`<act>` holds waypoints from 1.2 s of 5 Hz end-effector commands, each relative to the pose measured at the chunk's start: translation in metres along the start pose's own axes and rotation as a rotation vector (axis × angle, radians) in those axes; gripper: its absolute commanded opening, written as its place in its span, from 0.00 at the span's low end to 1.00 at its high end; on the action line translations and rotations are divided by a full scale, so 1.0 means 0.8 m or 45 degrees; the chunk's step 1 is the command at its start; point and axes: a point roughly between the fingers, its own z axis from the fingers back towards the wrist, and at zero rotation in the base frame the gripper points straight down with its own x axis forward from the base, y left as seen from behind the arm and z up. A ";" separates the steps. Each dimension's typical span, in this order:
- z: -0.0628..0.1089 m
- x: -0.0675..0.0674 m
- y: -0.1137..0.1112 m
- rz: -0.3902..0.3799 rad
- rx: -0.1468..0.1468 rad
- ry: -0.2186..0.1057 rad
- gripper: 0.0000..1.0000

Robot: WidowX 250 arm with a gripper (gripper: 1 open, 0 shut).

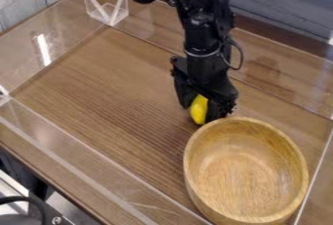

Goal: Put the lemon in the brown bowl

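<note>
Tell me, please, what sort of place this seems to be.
Probably a robotics lab or test workspace: a black robot arm reaches over a wooden tabletop, beside a brown bowl, and a dark cable curves at the lower left.
</note>
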 end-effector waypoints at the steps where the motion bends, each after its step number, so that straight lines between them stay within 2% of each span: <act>1: 0.009 0.005 -0.008 -0.012 0.005 -0.041 0.00; 6: 0.004 0.004 -0.021 -0.018 -0.005 -0.052 0.00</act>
